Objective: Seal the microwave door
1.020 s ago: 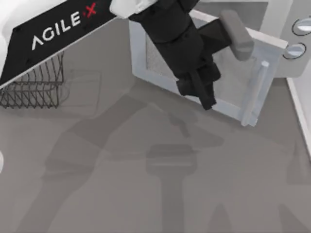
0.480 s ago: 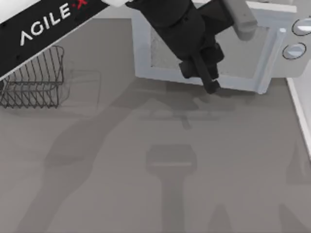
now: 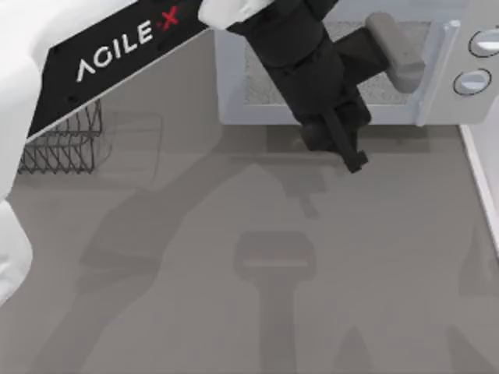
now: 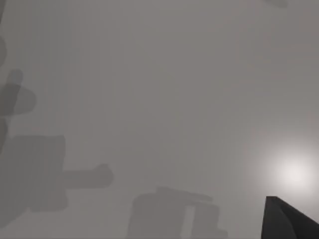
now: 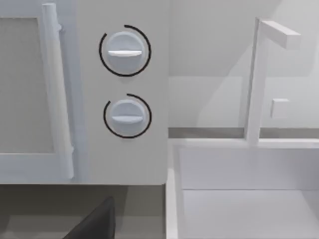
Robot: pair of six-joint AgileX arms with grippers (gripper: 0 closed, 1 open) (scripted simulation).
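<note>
The microwave door (image 3: 234,86) is a white panel with a grey mesh window (image 3: 269,82) and a pale bar handle (image 3: 433,74). It lies flat against the white microwave body (image 3: 483,109), beside the two round knobs (image 3: 472,80). My left gripper (image 3: 345,148) hangs just in front of the door's lower edge, near its middle, and holds nothing. The right wrist view shows the door handle (image 5: 55,94) flush beside the knobs (image 5: 124,50), with a dark part of my right gripper (image 5: 94,224) low in the picture.
A wire basket (image 3: 66,140) stands at the back left of the table. A white sink basin (image 5: 239,199) with a tall faucet (image 5: 254,79) sits right of the microwave, its edge (image 3: 479,179) along the table's right side.
The door swung from an angled, half-open position to flat against the microwave. My left gripper followed it toward the microwave, then drew slightly back toward the front.
</note>
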